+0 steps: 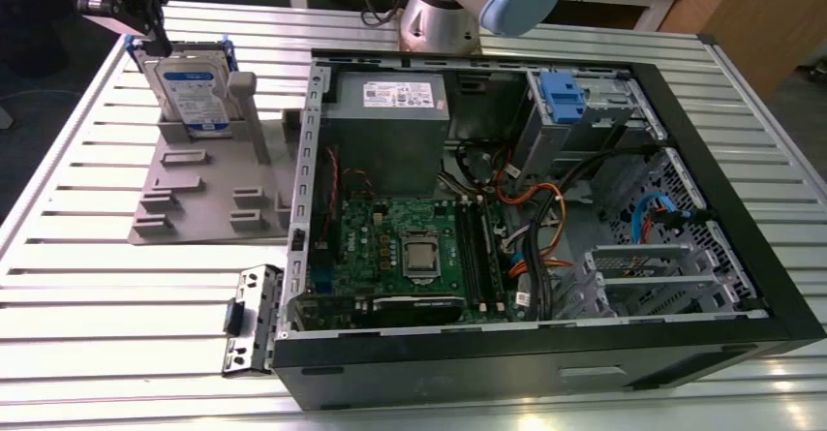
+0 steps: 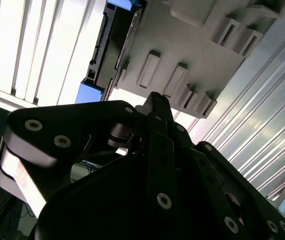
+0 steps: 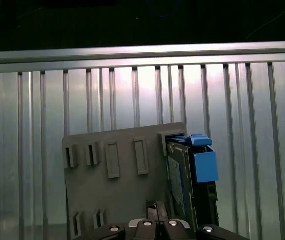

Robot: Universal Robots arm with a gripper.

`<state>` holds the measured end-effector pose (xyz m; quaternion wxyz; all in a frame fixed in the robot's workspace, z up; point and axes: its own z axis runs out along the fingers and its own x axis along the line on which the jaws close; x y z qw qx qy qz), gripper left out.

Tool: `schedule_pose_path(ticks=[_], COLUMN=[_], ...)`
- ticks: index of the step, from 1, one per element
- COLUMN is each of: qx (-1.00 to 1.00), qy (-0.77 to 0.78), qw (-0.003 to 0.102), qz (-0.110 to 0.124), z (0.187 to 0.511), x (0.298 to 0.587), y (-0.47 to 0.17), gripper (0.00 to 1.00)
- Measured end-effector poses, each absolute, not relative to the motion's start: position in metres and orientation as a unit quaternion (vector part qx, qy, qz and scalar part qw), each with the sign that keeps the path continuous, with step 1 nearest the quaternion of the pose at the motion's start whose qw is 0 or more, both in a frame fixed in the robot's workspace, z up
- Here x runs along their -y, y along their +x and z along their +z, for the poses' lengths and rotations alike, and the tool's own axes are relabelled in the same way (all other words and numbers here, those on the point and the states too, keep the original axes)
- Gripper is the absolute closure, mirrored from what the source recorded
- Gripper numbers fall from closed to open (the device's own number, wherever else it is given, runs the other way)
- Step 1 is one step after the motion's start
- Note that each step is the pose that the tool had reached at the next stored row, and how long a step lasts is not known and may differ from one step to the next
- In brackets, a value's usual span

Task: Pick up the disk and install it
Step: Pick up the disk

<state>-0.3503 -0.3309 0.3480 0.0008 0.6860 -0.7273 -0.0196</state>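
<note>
1. Case [image 1: 723, 257] lies open on its side, holding a board [image 1: 401, 247], cables and a blue-fronted cage [image 1: 568, 111];
2. Stand [image 1: 194, 199], beside the case, holds the disk [image 1: 192, 97] upright in its slot;
3. Gripper [image 2: 155, 98] hangs above the disk, jaws seemingly closed, holding nothing; lowered like this, it could strike the disk's top edge or jam it.

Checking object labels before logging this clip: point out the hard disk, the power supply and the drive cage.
hard disk [image 1: 192, 92]: exterior view, its white-and-blue label.
power supply [image 1: 385, 136]: exterior view, its grey face.
drive cage [image 1: 568, 102]: exterior view, its blue front.
</note>
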Motion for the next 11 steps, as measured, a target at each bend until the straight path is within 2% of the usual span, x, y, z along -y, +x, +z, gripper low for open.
schedule_pose_path(ticks=[2, 3, 4, 6, 7, 9, 10, 11], qx=[0.727, 0.727, 0.727, 0.727, 0.727, 0.727, 0.727, 0.727], qy=[0.686, 0.686, 0.686, 0.686, 0.686, 0.686, 0.686, 0.686], qw=[0.001, 0.001, 0.001, 0.001, 0.001, 0.001, 0.001, 0.001], qz=[-0.020, -0.020, -0.020, -0.020, -0.020, -0.020, -0.020, -0.020], z=[0.3480, 0.3480, 0.3480, 0.3481, 0.3481, 0.3480, 0.3480, 0.3481], x=[0.3309, 0.3309, 0.3309, 0.3309, 0.3309, 0.3309, 0.3309, 0.3309], y=[-0.3503, -0.3503, -0.3503, -0.3503, -0.3503, -0.3503, -0.3503, -0.3503], gripper=[0.89, 0.83, 0.83, 0.71, 0.71, 0.59, 0.59, 0.53])
